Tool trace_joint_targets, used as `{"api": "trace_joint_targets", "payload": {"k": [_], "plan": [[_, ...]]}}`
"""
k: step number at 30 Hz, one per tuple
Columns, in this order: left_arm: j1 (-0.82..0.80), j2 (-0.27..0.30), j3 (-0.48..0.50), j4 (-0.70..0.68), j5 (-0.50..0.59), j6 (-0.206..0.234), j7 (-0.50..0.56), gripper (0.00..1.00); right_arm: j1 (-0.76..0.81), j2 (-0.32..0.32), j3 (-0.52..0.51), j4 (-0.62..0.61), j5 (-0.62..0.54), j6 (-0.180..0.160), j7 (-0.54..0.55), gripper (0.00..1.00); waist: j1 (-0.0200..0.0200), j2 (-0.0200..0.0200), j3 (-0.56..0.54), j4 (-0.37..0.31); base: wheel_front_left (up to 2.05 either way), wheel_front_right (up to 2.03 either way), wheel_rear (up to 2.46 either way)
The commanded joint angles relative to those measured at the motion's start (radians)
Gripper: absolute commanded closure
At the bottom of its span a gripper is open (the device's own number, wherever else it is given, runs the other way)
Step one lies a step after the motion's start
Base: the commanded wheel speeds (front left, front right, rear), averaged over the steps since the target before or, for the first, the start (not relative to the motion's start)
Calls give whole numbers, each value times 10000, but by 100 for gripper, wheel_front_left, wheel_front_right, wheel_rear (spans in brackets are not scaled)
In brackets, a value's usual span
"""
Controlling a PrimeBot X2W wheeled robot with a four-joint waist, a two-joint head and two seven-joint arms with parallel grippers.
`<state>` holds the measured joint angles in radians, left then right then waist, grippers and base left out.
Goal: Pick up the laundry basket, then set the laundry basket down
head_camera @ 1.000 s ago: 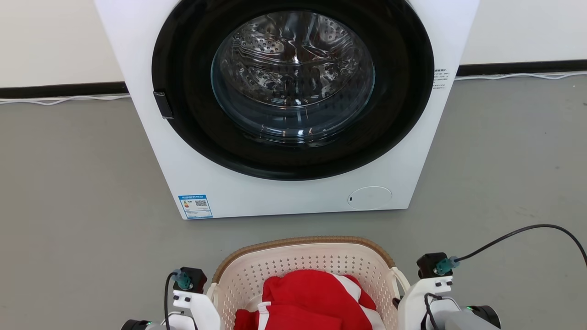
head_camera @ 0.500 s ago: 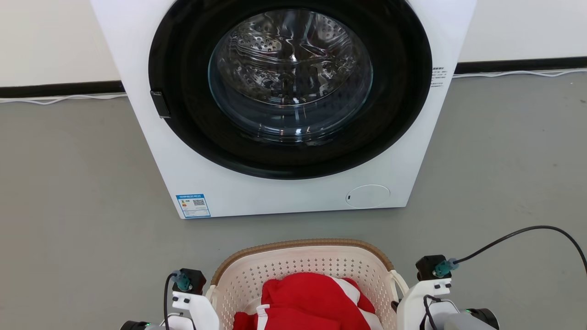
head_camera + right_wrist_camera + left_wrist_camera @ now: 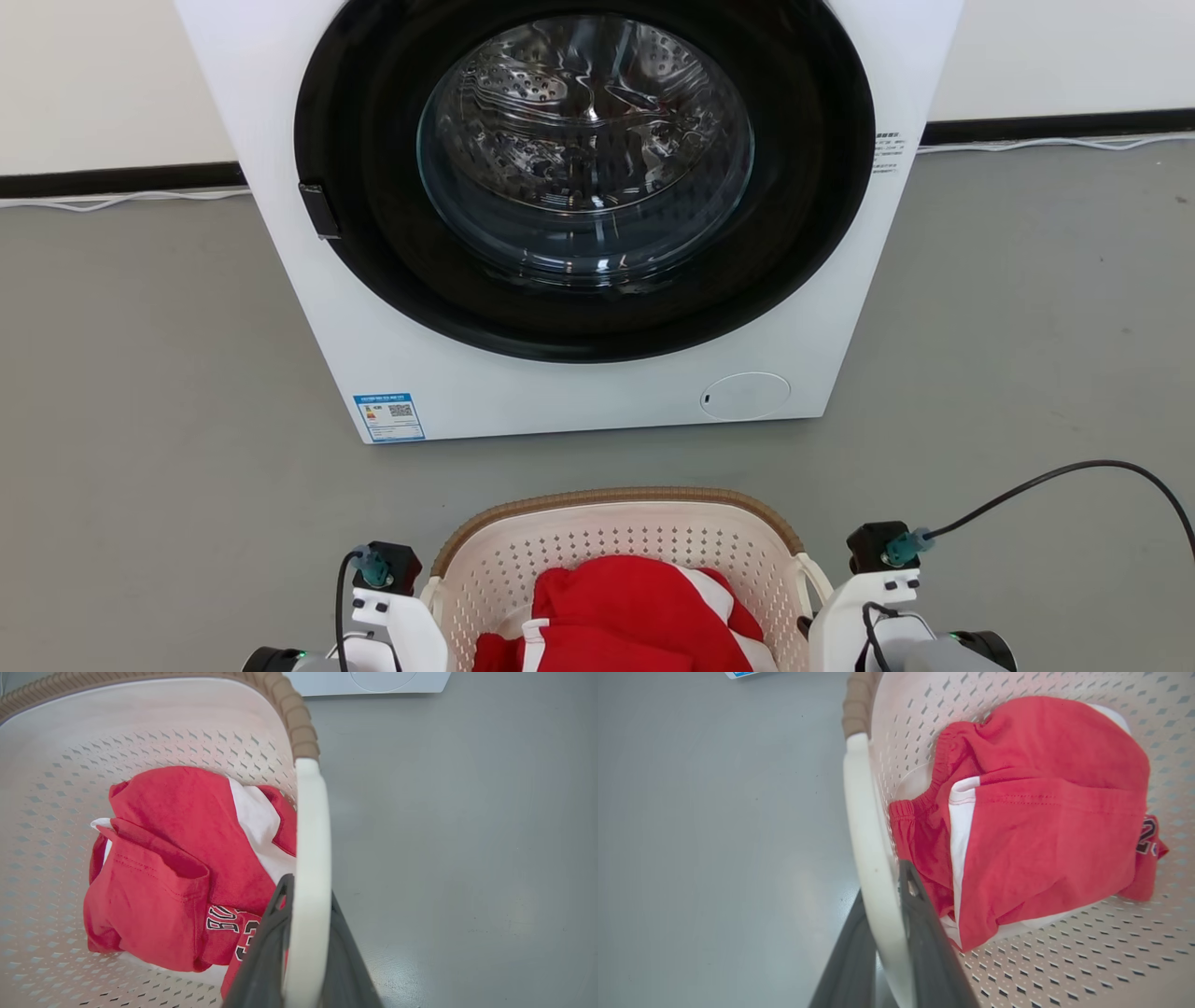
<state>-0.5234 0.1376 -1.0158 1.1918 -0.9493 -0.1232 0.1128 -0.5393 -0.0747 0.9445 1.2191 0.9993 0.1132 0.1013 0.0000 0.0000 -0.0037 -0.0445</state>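
The laundry basket [image 3: 616,497] sits at the bottom centre of the head view, cream and perforated with a brown rim, in front of the washing machine. A red and white garment [image 3: 635,607] lies inside it. In the left wrist view my left gripper [image 3: 882,884] is shut on the basket's white left handle [image 3: 861,812], one dark finger on each side. In the right wrist view my right gripper [image 3: 308,891] is likewise shut on the white right handle [image 3: 312,826]. I cannot tell whether the basket's bottom touches the floor.
A white front-loading washing machine [image 3: 579,401] with its round door shut stands a short way beyond the basket. Grey floor [image 3: 140,420] spreads to both sides. A black cable [image 3: 1074,465] arcs from my right wrist. A white cable [image 3: 93,200] runs along the wall's base.
The whole head picture has shifted slightly, so the camera has moved. Basket and arms sit a touch lower in it. Both grips look unchanged.
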Motion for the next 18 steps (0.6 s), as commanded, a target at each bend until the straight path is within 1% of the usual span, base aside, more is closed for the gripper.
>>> {"api": "trace_joint_targets", "payload": {"k": [1,18], "plan": [[-603,134,83,-145,-51,-75,-171,100,-408,245,182,-186,61,175,-146,100,0,0,8,11,0,0,0],[-719,174,-306,-80,-476,-75,-224,100,-527,245,608,-190,423,175,-293,100,0,0,175,45,0,0,0]]}}
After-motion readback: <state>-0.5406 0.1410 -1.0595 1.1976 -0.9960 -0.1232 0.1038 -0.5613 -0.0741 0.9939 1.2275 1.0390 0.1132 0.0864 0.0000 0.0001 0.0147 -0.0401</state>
